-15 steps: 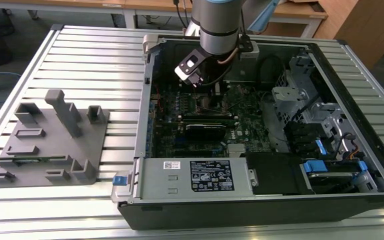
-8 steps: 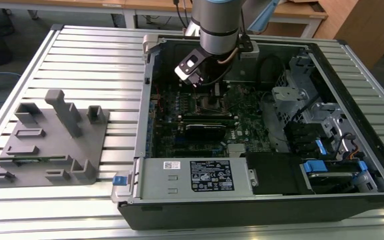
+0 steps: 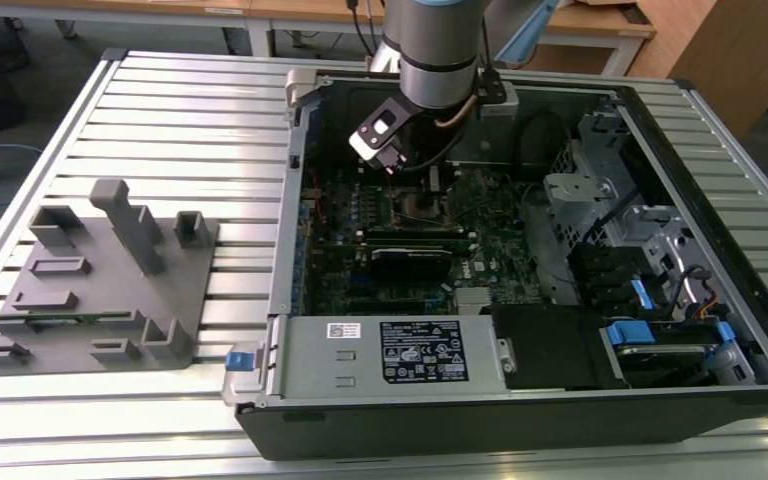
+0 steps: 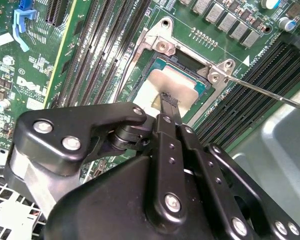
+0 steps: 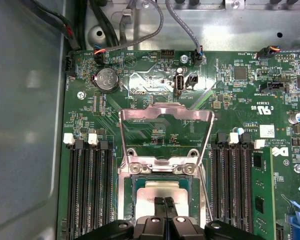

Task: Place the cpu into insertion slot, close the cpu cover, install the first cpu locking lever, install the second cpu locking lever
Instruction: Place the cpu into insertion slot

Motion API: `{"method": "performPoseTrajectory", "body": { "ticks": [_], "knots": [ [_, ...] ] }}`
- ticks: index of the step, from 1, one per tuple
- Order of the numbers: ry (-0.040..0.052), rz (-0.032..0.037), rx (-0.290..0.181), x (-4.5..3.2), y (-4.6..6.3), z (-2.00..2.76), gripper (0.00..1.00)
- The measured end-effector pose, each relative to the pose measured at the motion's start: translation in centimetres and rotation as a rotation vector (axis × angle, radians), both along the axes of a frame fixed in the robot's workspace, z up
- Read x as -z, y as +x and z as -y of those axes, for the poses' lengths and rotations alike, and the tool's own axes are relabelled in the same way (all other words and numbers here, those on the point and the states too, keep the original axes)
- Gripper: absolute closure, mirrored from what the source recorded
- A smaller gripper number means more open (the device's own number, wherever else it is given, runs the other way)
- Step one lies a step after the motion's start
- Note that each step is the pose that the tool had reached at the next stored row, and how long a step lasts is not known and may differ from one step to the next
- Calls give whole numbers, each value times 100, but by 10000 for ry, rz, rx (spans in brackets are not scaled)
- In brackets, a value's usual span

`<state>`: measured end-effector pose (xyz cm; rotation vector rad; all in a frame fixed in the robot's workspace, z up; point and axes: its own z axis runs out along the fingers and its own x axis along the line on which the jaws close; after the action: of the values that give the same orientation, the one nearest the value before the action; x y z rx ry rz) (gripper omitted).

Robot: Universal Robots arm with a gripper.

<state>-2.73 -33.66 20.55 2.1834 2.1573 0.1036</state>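
The cpu (image 5: pixel 150 190) lies flat in the insertion slot (image 5: pixel 125 197), its pale metal face up; the second wrist view shows the cpu (image 4: pixel 177 80) from the side. The cpu cover (image 5: pixel 165 111) stands raised on its hinge behind the slot, a silver frame with a square cut-out. My gripper (image 5: pixel 164 201) is shut, its two thin fingers pressed together with nothing between them, tips right over the middle of the chip (image 4: pixel 170 100). In the exterior view the gripper (image 3: pixel 404 165) hangs inside the open computer case above the slot (image 3: pixel 424 207). A thin wire locking lever (image 4: pixel 270 92) sticks out beside the slot.
Black memory slots (image 5: pixel 87 190) flank the socket on both sides. The case wall (image 5: pixel 25 125) is close by. A grey power-supply box (image 3: pixel 384 350) and drive cage (image 3: pixel 624 260) sit in the case. A grey fixture (image 3: pixel 104 290) stands on the slatted table at the exterior view's left.
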Motion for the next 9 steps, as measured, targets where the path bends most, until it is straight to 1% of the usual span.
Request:
{"method": "performPoseTrajectory", "body": {
  "ticks": [9],
  "knots": [
    [1, 0, 8, 36, -9, 0, 89]
  ]
}}
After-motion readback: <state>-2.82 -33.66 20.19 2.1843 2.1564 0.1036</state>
